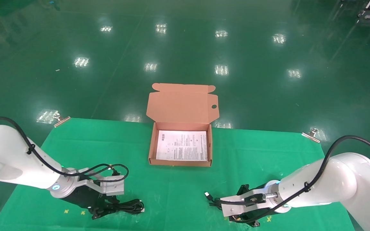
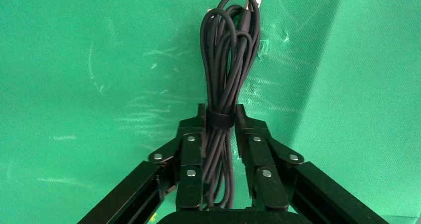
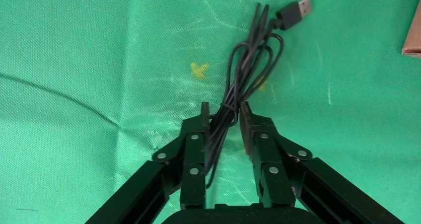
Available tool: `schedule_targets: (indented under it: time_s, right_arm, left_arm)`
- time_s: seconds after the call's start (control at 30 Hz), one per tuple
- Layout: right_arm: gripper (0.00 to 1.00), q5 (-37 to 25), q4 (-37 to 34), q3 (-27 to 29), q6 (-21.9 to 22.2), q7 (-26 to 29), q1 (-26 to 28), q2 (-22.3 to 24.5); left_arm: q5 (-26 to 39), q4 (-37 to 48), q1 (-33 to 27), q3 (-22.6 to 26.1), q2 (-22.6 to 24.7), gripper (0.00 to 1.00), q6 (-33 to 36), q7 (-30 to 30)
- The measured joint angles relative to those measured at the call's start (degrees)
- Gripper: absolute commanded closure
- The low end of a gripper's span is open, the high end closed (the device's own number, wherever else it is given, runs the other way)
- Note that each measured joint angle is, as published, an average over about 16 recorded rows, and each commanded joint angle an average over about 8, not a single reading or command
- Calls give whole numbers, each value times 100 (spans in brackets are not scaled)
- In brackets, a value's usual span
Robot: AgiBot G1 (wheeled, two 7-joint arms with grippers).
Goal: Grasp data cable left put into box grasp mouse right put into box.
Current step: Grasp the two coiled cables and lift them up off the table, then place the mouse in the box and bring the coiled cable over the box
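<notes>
While clamped at its waist by the left gripper (image 2: 220, 118), lies low on the green cloth (image 1: 172, 189) at the near left: the thick black data cable (image 2: 229, 60), coiled into a long tied bundle. Long axis running straight out from the fingers (image 2: 191, 149), in line with the gripper's reach, with the looped end and small silver plug farthest off. Fingers drawn narrow, pressed against both sides of the bundle right at its black strap. Stiff enough, by the look of it, to come up as one piece.

On the near right, much the same: right gripper (image 3: 222, 115) low over the cloth, fingers closed narrow on the thin black cord (image 3: 245, 70), loosely twisted, its loops and silver USB plug (image 3: 298, 7) pointing away from the fingertips. Small black mouse itself not to be seen in any view, likely hidden under the gripper; no telling how it lies.

Between the two arms and farther out, well apart from either: the shallow orange-brown cardboard box (image 1: 180, 163), lid standing open at the far side, white printed sheet (image 1: 181, 149) flat inside. About equally far from both grippers.

Next for the left bundle, probably: up clear of the cloth, then forward and toward the middle, turned to fit the box's longer side. Weak point on the right: a thin cord held instead of the body, so possibly a dangling, swinging mouse.
</notes>
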Motion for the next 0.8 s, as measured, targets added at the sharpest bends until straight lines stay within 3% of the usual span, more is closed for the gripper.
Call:
schedule_targets:
  time_s: [0.5,0.8]
  right_arm:
    - [100,-5,-8,5,-37,49,30,11]
    - [100,-49,179,217,-102,581,429,270]
  left_arm:
    - [11,-63,-32,1,-29,100,-16,51]
    - [97,-586,-305,-13,-317,100,-66,147]
